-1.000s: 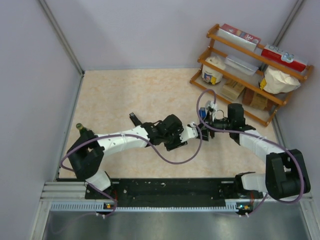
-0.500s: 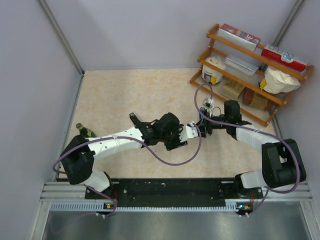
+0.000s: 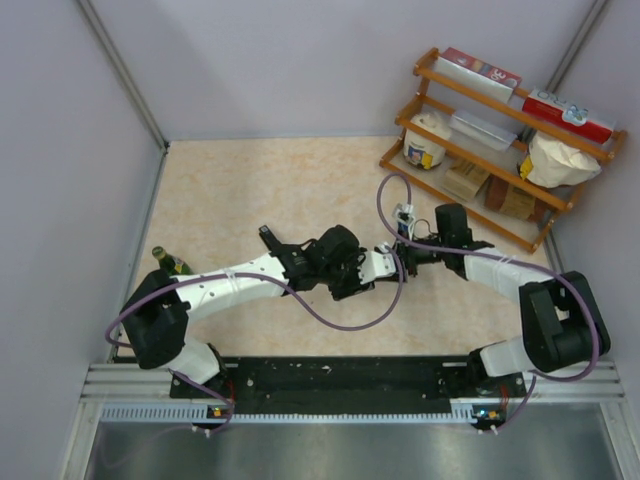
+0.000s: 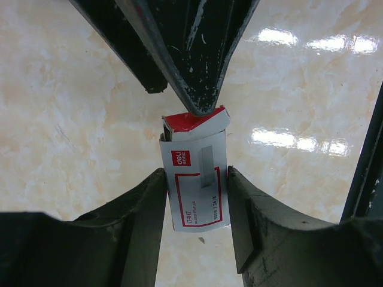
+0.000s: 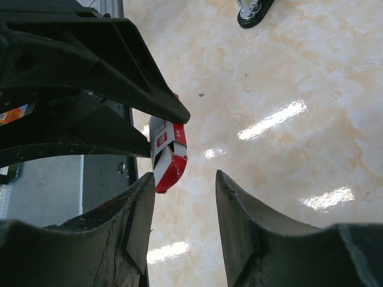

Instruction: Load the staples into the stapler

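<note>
Two grippers meet mid-table: we've got the left gripper (image 4: pixel 196 174) clamped on the staple box (image 4: pixel 192 149), flap end out, so the right gripper (image 5: pixel 184 176), jaws apart & empty, can prob. reach inside.

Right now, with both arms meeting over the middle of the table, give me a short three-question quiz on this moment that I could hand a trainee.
1. True or false: the staple box lies loose on the table.
2. Which gripper clamps the box? A) left gripper B) right gripper C) neither
3. Fill in: the box's opened flap, which points toward the right gripper, is coloured ____.

Key:
1. False. It is held clear of the table.
2. A. Its fingers press the box's two long sides, while the right gripper's fingers stand apart.
3. Red.
</note>
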Controlling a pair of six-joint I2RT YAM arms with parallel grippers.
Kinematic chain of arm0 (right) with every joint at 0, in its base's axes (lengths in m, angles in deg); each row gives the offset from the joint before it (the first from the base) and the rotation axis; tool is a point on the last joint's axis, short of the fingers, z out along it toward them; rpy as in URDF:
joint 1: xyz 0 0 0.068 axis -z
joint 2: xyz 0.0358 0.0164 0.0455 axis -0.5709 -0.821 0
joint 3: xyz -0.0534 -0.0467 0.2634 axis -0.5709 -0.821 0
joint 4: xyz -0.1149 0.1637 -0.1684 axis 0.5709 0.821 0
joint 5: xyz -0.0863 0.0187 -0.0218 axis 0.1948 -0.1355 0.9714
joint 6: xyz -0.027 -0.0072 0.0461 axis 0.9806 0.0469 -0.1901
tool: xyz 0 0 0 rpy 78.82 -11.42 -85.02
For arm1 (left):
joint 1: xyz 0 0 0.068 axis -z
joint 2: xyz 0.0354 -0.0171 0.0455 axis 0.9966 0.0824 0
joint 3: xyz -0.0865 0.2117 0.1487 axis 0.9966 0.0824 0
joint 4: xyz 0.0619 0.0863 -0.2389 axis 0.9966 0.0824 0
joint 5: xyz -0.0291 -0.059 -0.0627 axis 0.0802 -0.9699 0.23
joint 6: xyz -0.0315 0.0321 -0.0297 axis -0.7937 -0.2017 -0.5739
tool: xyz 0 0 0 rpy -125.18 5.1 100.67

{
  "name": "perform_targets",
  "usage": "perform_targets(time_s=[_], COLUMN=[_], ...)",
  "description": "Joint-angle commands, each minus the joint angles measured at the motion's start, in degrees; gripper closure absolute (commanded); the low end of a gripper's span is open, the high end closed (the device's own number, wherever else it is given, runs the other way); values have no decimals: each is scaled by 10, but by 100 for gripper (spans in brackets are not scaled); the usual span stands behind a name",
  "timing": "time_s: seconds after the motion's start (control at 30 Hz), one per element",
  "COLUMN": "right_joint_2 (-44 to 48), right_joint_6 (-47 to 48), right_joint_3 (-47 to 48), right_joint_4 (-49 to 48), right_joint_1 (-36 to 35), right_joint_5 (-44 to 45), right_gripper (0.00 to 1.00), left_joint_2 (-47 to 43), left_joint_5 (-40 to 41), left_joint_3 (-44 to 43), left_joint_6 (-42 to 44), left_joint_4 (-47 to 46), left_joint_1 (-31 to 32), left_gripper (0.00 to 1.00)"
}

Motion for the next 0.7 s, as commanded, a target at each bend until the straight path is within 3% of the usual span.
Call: perform_targets(time_s=[0.0, 0.53, 0.67], right_joint_2=[-13, -31, -27], right_joint_6=[23, 29, 54], right_joint_3=[30, 49, 58], right_joint_4=[11, 36, 65], right_joint_1=[-14, -25, -23], right_joint_5=[-9, 0, 33], right_gripper=[55, 57, 57], left_joint_2=[-1, 15, 38], left_joint_5=[1, 0, 29], left_joint_3=[-24, -26, -24], left_joint_6=[3, -1, 20], left_joint_4=[-15, -18, -22], left_joint_1=[1, 1, 1], left_gripper=[50, 50, 46])
